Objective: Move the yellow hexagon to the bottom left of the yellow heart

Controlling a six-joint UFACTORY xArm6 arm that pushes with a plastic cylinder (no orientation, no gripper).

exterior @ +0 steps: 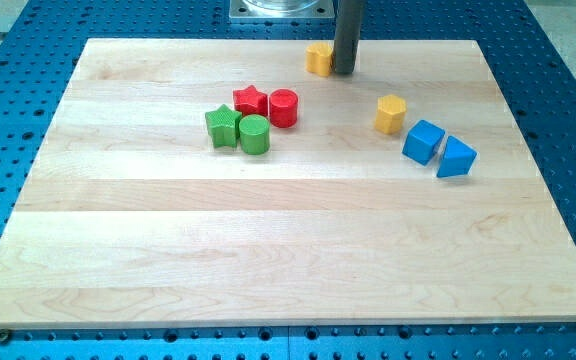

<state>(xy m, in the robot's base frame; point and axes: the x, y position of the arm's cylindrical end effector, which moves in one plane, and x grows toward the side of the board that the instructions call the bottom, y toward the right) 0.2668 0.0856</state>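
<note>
The yellow hexagon [391, 114] sits on the wooden board right of centre, near the view's top. The yellow heart [318, 59] lies at the board's top edge, partly hidden by the rod. My tip [344, 71] rests against the heart's right side. The hexagon is to the lower right of the heart and of my tip, well apart from both.
A red star [251, 101], a red cylinder [283, 107], a green star [223, 127] and a green cylinder [254, 134] cluster left of centre. A blue cube [423, 142] and a blue triangular block [456, 158] lie just below right of the hexagon. The board [268, 250] lies on a blue perforated table.
</note>
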